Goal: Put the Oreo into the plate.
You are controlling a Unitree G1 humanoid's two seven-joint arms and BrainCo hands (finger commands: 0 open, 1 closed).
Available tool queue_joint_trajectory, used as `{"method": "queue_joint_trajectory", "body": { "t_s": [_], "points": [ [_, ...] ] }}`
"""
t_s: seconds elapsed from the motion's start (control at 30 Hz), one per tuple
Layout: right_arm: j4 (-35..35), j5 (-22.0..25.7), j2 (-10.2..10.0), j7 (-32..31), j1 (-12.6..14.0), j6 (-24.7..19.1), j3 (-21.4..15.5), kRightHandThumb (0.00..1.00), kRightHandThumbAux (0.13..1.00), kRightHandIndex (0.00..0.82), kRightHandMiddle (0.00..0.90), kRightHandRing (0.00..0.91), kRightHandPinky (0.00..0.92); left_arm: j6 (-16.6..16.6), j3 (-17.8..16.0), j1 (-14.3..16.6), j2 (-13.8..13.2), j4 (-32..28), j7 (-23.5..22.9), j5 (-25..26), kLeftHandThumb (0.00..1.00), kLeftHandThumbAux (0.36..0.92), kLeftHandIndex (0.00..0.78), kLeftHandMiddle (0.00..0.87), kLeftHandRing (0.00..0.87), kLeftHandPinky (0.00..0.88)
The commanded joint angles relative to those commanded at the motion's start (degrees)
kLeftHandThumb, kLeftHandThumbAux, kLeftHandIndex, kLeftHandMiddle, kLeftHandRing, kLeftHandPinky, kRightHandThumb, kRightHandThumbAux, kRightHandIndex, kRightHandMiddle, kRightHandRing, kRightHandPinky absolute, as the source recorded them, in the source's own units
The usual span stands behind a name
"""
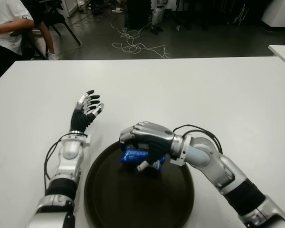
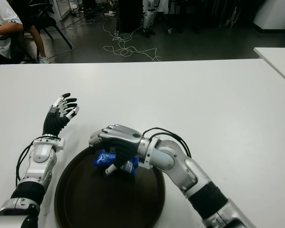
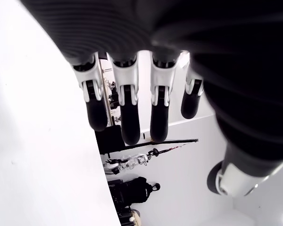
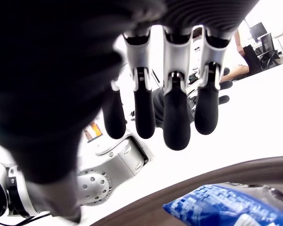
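A blue Oreo packet (image 1: 132,156) lies on the dark round plate (image 1: 133,209) near its far rim, at the table's front. My right hand (image 1: 145,137) hovers directly over the packet. In the right wrist view its fingers (image 4: 175,123) hang straight and apart, and the packet (image 4: 217,207) lies below them on the plate's brown surface (image 4: 146,207), untouched by the fingertips. My left hand (image 1: 87,108) stands left of the plate with palm raised and fingers (image 3: 127,117) spread, holding nothing.
White table (image 1: 194,90) stretches wide beyond the plate. A seated person (image 1: 7,28) is at the far left behind the table. Cables (image 1: 133,45) lie on the floor. Another white table's corner (image 1: 284,51) shows at the right.
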State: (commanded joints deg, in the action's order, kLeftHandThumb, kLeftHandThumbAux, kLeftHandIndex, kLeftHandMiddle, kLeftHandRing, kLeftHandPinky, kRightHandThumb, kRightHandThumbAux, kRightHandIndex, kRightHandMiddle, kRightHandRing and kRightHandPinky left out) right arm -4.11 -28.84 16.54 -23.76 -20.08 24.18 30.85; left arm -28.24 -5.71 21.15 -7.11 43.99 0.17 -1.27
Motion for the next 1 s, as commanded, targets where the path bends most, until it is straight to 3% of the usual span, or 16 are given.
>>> {"method": "queue_joint_trajectory", "body": {
  "t_s": [0.1,0.27,0.77,0.93,1.0],
  "points": [
    [-0.68,-0.79,0.41,-0.18,-0.81,0.75,0.29,0.002,0.646,0.025,0.027,0.026,0.021,0.04,0.09,-0.05,-0.12,-0.28,-0.11,0.05,0.154,0.651,0.158,0.252,0.229,0.184],
    [-2.62,-2.07,0.73,1.8,-1.1,2.4,-0.1,0.0,0.61,0.004,0.004,0.004,0.003,-0.06,0.45,0.18,-0.46,0.16,0.5,-0.76,0.141,0.659,0.162,0.254,0.225,0.174],
    [-6.26,-2.38,4.47,2.79,-2.36,2.12,-4.12,0.0,0.616,0.0,0.0,0.0,0.0,0.55,0.48,0.52,-0.27,1.0,2.05,-1.75,0.096,0.691,0.15,0.245,0.212,0.163],
    [-11.35,0.04,7.3,4.94,-4.17,2.73,-9.19,0.0,0.627,0.0,0.0,0.0,0.0,-0.72,0.42,0.87,-0.4,1.94,2.15,-1.73,0.12,0.69,0.155,0.245,0.215,0.171],
    [-18.5,1.16,7.08,7.02,-7.35,2.96,-11.14,0.0,0.632,0.0,0.0,0.0,0.0,-1.33,0.43,1.01,-0.55,2.39,1.97,-1.73,0.122,0.682,0.16,0.245,0.218,0.18]
  ]
}}
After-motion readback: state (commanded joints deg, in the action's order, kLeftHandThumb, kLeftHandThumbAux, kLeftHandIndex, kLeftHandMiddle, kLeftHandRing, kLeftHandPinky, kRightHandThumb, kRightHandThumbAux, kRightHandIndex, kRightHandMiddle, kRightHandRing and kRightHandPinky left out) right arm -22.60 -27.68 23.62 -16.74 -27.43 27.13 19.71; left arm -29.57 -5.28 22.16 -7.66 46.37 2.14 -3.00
